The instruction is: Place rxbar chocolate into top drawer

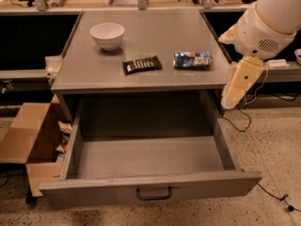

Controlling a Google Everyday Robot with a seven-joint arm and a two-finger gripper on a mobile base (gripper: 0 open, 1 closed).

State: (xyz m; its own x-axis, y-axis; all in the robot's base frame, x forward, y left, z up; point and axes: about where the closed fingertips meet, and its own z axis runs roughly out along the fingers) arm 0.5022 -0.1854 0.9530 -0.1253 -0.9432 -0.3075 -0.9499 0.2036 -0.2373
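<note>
The chocolate bar (142,64) is lying flat on the table (155,36), right of the white bowl (107,34) and left of a blue-and-white packet (193,59). Its pale lettering is too small to read. The drawer (94,192) is standing pulled out below. The gripper (229,101) is hanging off the table's right edge, and it is wide open.

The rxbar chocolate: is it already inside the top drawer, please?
No, the rxbar chocolate lies on the tabletop beside the blue packet, the top drawer stands open below, and the gripper is in view at the table's right edge.
</note>
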